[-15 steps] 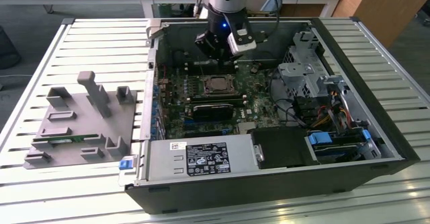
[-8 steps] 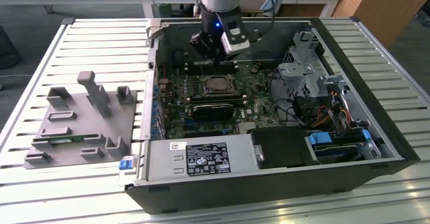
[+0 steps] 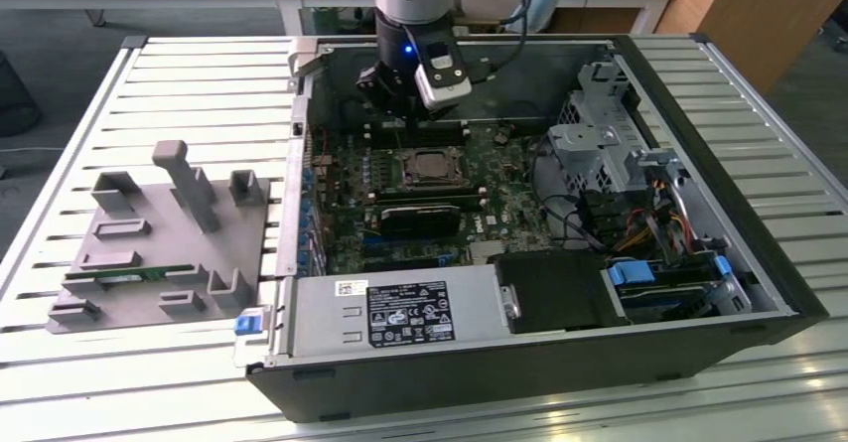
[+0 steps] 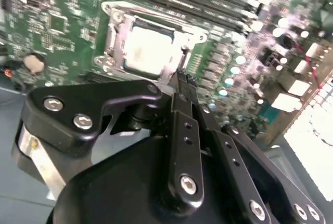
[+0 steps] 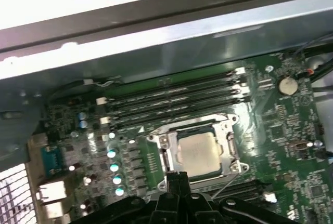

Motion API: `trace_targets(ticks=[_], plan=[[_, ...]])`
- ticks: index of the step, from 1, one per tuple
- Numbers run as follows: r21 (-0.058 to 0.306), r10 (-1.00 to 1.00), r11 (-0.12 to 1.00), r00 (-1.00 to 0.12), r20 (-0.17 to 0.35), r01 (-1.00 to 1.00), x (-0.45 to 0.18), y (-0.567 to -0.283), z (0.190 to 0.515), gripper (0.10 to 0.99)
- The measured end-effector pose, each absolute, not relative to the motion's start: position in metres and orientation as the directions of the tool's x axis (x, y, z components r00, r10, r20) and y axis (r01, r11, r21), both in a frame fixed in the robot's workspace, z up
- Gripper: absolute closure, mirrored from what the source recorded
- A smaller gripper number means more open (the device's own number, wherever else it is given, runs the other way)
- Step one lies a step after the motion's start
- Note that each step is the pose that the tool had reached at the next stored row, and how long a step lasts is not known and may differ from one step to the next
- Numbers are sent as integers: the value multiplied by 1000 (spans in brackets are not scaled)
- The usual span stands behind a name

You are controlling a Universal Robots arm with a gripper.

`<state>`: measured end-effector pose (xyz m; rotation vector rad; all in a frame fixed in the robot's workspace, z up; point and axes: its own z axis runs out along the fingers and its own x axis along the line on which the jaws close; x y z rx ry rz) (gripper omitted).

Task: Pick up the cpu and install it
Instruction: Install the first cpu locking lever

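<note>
Black, smooth gripper links with round silver screws sit closest to the lens in both wrist views; the two fingers are pressed together at the tips, clenched on nothing. Just past the tips lies the cpu – a flat square chip w/ a dull silver metal top, seated inside the shiny metal frame of its socket on the green motherboard. Tips are near the chip's edge but I cannot tell if they touch. Long dark memory slots run parallel beside the socket, and a round silver coin battery is further off.

Exterior view: arm stands over the open black pc case, gripper above the board just beyond the cpu. A grey plastic fixture w/ upright blocks rests on the slatted white table at the exterior view's left – a thin green memory stick lies in it
</note>
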<state>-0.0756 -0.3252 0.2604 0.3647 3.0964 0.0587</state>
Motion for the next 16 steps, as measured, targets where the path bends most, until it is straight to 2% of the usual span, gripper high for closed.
trace_targets(ticks=[10, 16], plan=[[40, 233, 972, -972, -19, 232, -99, -320, 260, 980], [40, 233, 972, -972, -19, 232, -105, -307, 260, 980]])
